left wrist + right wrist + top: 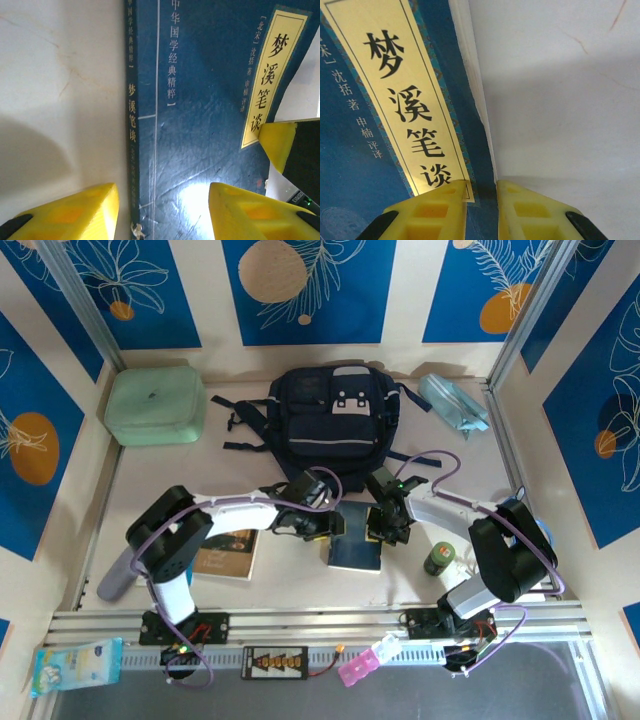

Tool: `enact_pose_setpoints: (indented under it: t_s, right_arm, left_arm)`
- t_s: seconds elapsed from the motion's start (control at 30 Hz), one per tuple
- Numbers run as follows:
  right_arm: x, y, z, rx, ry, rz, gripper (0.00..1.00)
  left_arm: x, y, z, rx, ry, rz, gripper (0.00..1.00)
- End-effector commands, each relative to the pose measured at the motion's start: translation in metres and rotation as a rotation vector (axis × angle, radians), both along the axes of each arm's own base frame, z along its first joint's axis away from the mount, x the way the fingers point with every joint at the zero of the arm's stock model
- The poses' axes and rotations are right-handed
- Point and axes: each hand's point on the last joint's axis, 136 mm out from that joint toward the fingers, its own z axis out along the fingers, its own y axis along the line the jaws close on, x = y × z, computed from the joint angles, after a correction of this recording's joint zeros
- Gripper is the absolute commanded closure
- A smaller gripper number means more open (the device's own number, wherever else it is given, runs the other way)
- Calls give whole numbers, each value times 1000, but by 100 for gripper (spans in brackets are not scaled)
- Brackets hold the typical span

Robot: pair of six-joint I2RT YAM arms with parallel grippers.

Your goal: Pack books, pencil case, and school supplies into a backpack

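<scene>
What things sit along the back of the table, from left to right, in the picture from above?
The mint-green case → the navy backpack → the pale-blue pencil case.

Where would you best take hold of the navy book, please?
By a long edge, I think: the navy book lies flat on the table, so only its edges offer purchase. Come at the spine from the left or the page edge from the right.
</scene>
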Motion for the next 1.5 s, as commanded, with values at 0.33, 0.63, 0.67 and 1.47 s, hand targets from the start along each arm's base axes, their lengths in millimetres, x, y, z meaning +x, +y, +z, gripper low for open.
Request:
enact_pose_setpoints:
  t_s: [0.33, 0.63, 0.67, 1.47]
  right_arm:
    - [-6, -6, -21, -26, 44, -17, 80]
    - [-6, -5, -21, -18, 44, -16, 80]
    - [-6, -4, -21, -14, 42, -17, 81]
    - [-15, -5, -35, -35, 47, -26, 85]
  left_arm:
    - [-3, -7, -9, 15, 45, -9, 48]
    - [-6, -21, -7, -72, 70, -24, 50]
    - [-7, -24, -5, -90, 73, -27, 52]
    - [-16, -38, 44, -325, -36, -59, 66]
